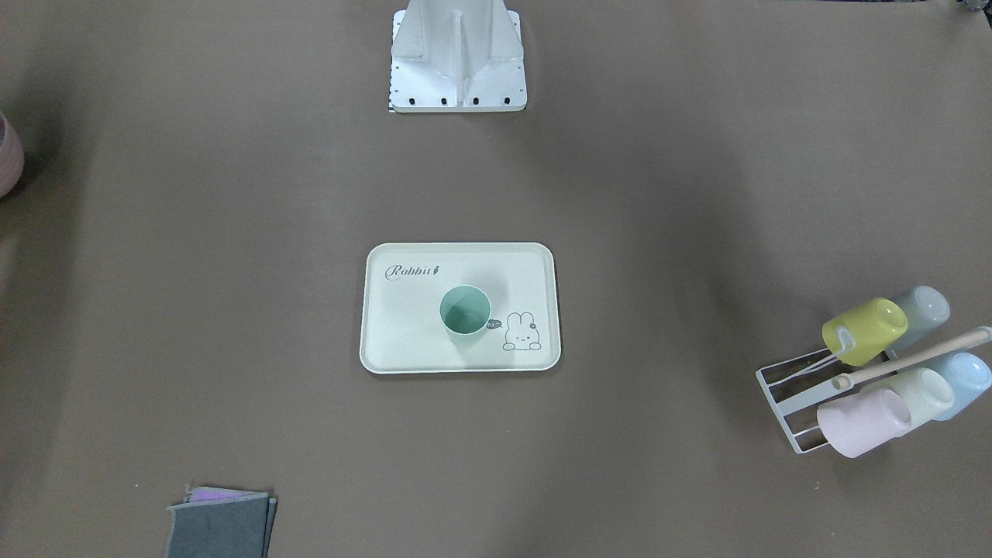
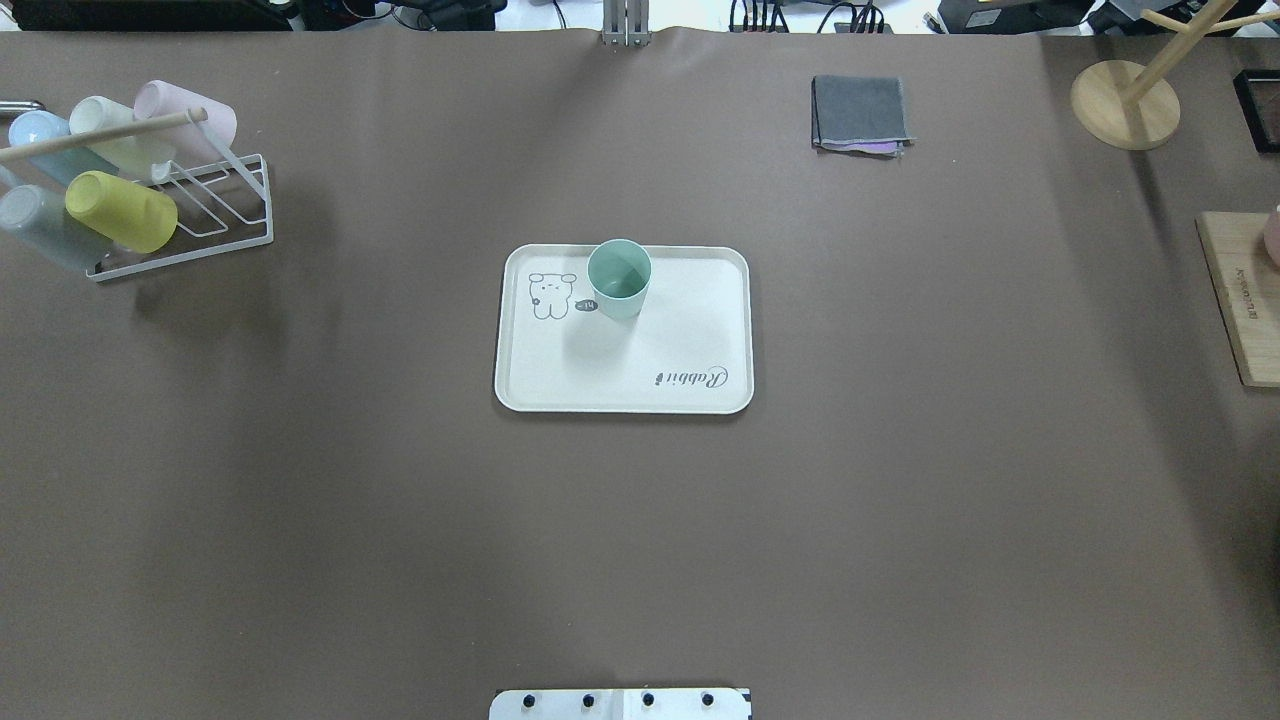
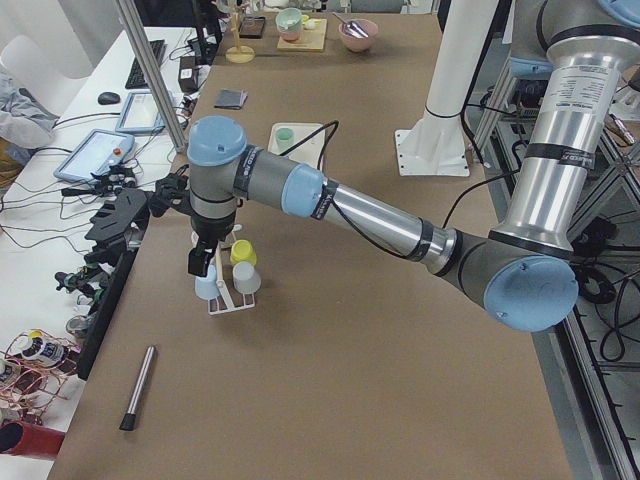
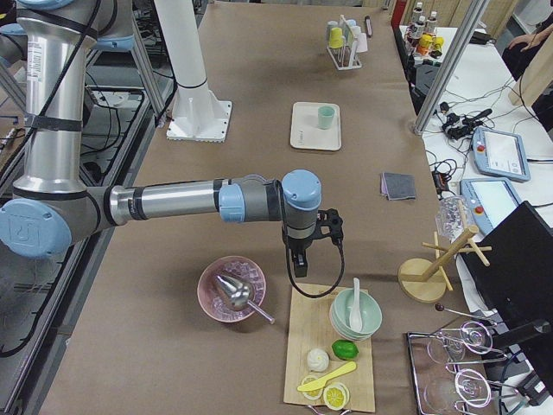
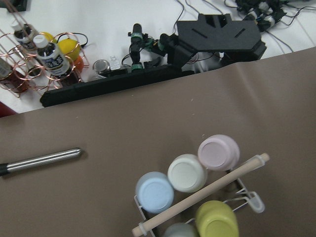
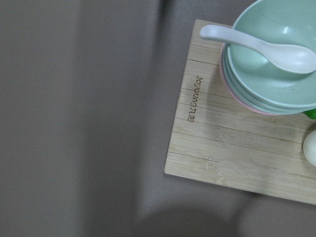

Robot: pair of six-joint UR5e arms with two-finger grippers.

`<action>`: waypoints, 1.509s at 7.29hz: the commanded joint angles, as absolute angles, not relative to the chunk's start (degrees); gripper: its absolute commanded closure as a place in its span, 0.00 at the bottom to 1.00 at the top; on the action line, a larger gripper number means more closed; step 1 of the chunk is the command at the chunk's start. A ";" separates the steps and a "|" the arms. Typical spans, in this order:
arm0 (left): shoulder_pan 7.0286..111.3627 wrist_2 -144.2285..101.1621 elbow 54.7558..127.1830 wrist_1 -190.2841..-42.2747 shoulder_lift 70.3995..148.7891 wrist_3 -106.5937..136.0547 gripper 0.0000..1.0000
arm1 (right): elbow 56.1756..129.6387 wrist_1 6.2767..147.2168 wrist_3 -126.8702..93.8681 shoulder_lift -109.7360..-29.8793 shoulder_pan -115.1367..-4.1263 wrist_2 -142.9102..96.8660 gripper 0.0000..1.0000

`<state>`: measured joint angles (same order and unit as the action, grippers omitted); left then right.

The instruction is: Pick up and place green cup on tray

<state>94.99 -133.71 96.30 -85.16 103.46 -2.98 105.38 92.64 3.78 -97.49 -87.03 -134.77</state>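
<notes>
1. The green cup stands upright, mouth up, on the far half of the tray, just beside the bunny drawing.
2. My left gripper hangs over the cup rack at the table's left end, well apart from the tray. I cannot tell whether its fingers are apart or together.
3. My right gripper hangs by the wooden board at the right end. I cannot tell its finger state either.
</notes>
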 commanded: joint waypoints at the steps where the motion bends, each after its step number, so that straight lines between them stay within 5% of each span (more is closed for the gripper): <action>1: 95.27 -133.86 84.09 -84.99 106.68 -6.84 0.03 | 105.38 92.64 3.78 -97.56 -87.19 -134.83 0.00; 11: 93.78 -133.51 79.63 -84.29 105.03 -6.68 0.03 | 105.47 92.64 3.96 -97.65 -87.36 -135.00 0.00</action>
